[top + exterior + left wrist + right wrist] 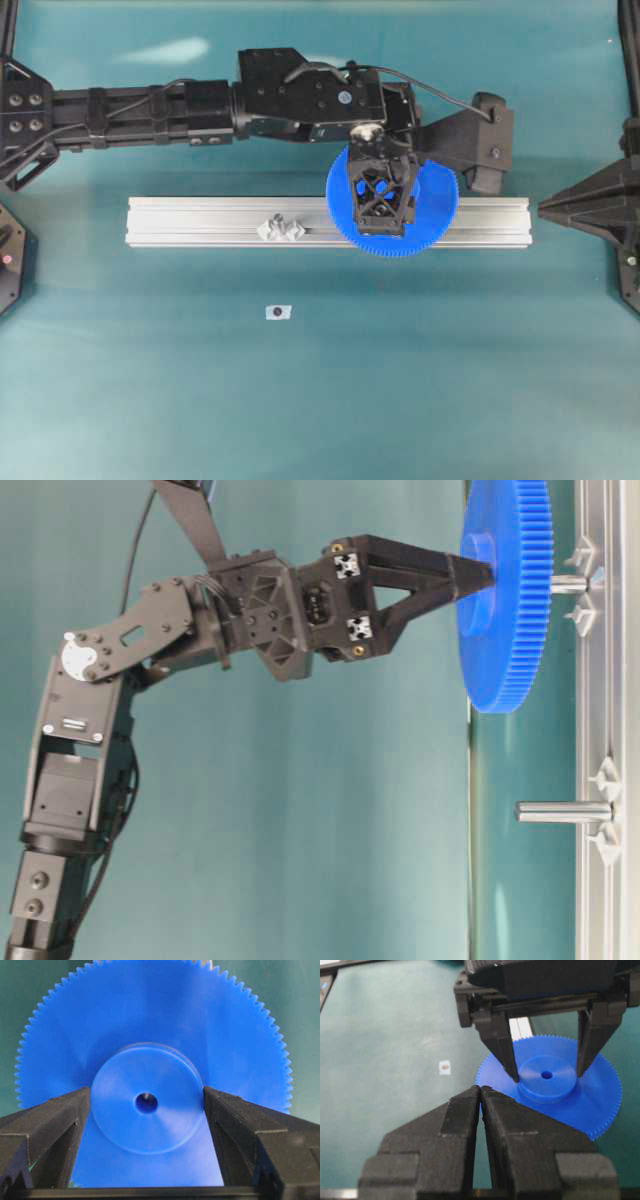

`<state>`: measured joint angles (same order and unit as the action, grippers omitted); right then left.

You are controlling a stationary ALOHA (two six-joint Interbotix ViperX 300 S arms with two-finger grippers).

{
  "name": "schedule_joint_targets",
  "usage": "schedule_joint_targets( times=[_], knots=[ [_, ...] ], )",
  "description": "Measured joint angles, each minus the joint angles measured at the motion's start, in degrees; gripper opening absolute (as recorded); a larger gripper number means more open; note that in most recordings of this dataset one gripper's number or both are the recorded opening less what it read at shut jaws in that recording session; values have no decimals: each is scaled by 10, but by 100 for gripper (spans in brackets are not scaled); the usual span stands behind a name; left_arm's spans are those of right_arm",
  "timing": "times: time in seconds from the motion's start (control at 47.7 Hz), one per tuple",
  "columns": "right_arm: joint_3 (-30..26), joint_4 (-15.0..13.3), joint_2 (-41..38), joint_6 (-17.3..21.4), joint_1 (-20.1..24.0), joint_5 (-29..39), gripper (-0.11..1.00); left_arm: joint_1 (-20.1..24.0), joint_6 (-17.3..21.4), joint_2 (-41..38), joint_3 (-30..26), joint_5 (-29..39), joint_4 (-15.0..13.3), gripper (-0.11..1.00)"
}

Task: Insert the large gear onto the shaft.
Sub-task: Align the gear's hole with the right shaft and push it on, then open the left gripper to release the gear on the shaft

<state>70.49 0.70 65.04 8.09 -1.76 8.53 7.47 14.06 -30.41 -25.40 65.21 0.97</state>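
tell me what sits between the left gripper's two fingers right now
The large gear's raised hub: the left gripper's fingers flank it on either side, clearest in the left wrist view.

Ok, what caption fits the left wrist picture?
Two black fingers flank the raised hub of the big bright-blue toothed plastic gear.

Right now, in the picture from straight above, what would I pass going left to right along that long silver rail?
The rail's bare left end → a small pale bracket cluster → the large gear with the left pincer over its middle → the rail's right end.
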Motion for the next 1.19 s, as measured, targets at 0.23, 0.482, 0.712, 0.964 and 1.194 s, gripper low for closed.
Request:
schedule_joint_targets(
  times=[0.23, 0.482, 0.712, 0.964, 1.194],
  knots=[
    [0, 0, 0, 0, 0, 0, 16, -4, -1, 0, -15, 4, 1, 84],
    [0, 0, 1, 0, 1, 0, 16, -7, -1, 0, -28, 11, 1, 84],
    [0, 0, 2, 0, 0, 0, 16, -7, -2, 0, -40, 29, 1, 84],
    [0, 0, 1, 0, 0, 0, 16, -7, -14, 0, -42, 39, 2, 84],
    [0, 0, 1, 0, 0, 0, 16, -8, -22, 0, -42, 40, 2, 84]
  ],
)
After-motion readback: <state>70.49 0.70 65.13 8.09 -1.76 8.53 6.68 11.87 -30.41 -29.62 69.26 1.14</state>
